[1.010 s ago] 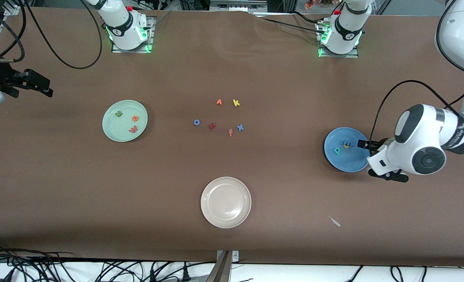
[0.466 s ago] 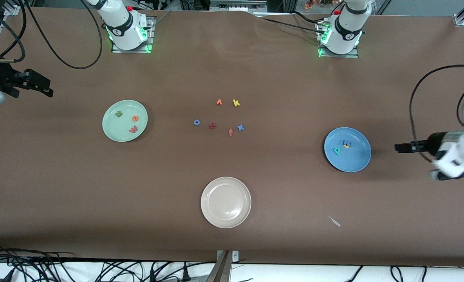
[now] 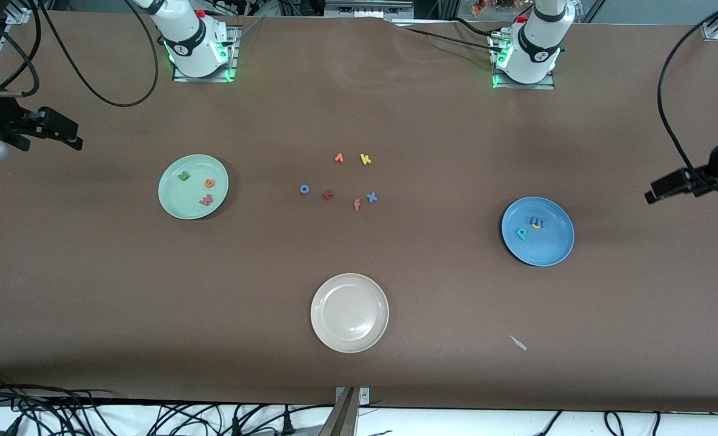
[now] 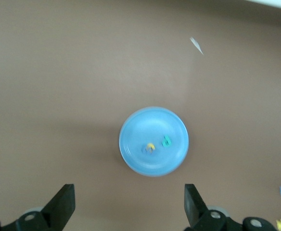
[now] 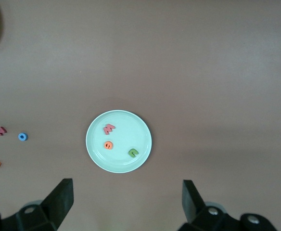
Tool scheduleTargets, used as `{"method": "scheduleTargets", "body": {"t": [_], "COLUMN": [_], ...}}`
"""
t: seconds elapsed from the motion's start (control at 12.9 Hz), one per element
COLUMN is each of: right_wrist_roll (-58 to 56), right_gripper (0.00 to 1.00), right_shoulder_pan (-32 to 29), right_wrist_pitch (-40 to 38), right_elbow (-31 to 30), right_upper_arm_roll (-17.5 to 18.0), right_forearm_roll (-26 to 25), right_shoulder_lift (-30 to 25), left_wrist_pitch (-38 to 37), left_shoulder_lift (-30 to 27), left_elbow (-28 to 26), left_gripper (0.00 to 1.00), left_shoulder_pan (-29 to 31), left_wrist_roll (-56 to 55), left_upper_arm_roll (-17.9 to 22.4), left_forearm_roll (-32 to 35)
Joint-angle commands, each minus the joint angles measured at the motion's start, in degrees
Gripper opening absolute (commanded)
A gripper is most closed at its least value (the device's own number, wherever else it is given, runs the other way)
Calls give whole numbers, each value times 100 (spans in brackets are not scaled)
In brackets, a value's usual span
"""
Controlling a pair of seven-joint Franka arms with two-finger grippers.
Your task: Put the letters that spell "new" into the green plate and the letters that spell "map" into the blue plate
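Note:
The green plate [image 3: 177, 200] holds the green "n" [image 3: 183, 175], orange "e" [image 3: 209, 182] and red "w" [image 3: 206, 199]; the right wrist view shows the green plate [image 5: 131, 127] too. In the blue plate [image 3: 549, 248] lie the blue "m" [image 3: 537, 220], yellow "a" [image 3: 538, 226] and teal "p" [image 3: 521, 233]. The blue plate [image 4: 140, 130] also fills the middle of the left wrist view. My left gripper [image 3: 651, 195] hangs open and empty over bare table toward the left arm's end. My right gripper [image 3: 75, 138] waits open over the right arm's end.
A beige-white plate [image 3: 349, 339] sits nearest the front camera. Between the plates lie loose letters: orange arrow-like one [image 3: 339, 158], yellow "k" [image 3: 365, 159], blue "o" [image 3: 304, 189], dark red "t" [image 3: 328, 194], salmon "f" [image 3: 357, 205], blue "x" [image 3: 371, 197]. A white scrap [image 3: 518, 343] lies nearby.
My left arm has drawn back from the blue plate's rim toward the left arm's end of the table. The letters stay in the plate. The right arm has not moved.

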Motion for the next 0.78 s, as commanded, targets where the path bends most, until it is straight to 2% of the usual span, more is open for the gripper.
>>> {"method": "scheduleTargets", "body": {"t": [0.0, 0.16, 0.7], "right_wrist_roll": [48, 57, 13], "right_gripper": [100, 100, 100], "right_shoulder_pan": [-60, -51, -51], "right_wrist_pitch": [6, -12, -29], "right_elbow": [-65, -65, -39], "right_upper_arm_roll": [48, 48, 48], "right_forearm_roll": [99, 99, 90], "right_shoulder_lift": [-77, -86, -77], "left_wrist_pitch": [-217, -479, -516], "left_shoulder_lift": [-334, -379, -335], "left_elbow": [-255, -281, -369], "left_gripper": [100, 100, 100], "left_shoulder_pan": [-153, -135, -56], "left_wrist_roll": [35, 70, 88], "left_upper_arm_roll": [64, -155, -262], "left_forearm_roll": [325, 317, 335]}}
